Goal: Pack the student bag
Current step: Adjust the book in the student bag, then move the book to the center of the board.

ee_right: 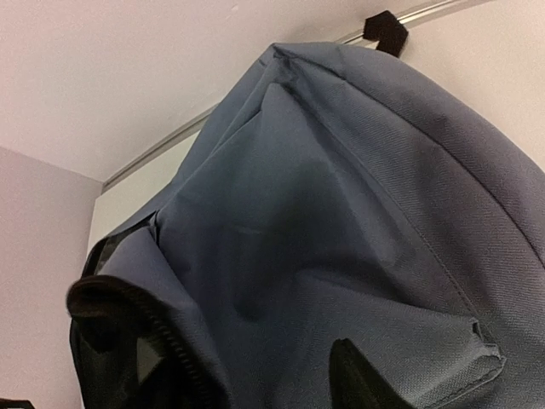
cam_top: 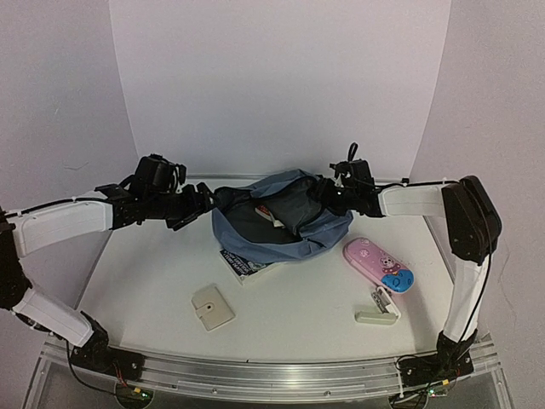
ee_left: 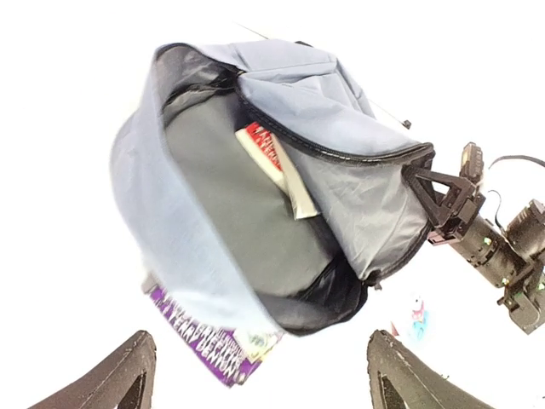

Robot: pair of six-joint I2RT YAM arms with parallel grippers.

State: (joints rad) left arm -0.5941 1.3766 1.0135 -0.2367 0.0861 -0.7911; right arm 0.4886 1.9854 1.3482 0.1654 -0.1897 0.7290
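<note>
Top external view showed you the student bag (cam_top: 285,223) lying on the table (cam_top: 153,273) toward 12 o'clock, well back from the arm bases, with its mouth gaping open. The left gripper (cam_top: 203,203) hung at the bag's 9 o'clock, just beside the rim and apart from it. The right gripper (cam_top: 324,192) sat at the bag's 3 o'clock, right at the rim.

In the left wrist view, your left fingers (ee_left: 115,379) were spread wide at the bottom edge of the picture. Nothing lay between them and they touched nothing. That view looked straight into the bag, where a red-and-white book (ee_left: 266,152) leaned against the inner wall. A purple book (ee_left: 217,334) poked out from under the bag at its 7 o'clock.

In the right wrist view, your right jaws stood parted. One finger (ee_right: 358,383) rested against the blue fabric, and the other was mostly hidden behind the black zip rim (ee_right: 128,311). A fold of the bag bulged between them, touched but not pinched.

A pink case (cam_top: 377,264) lay near the bag's 4 o'clock, apart from it.
</note>
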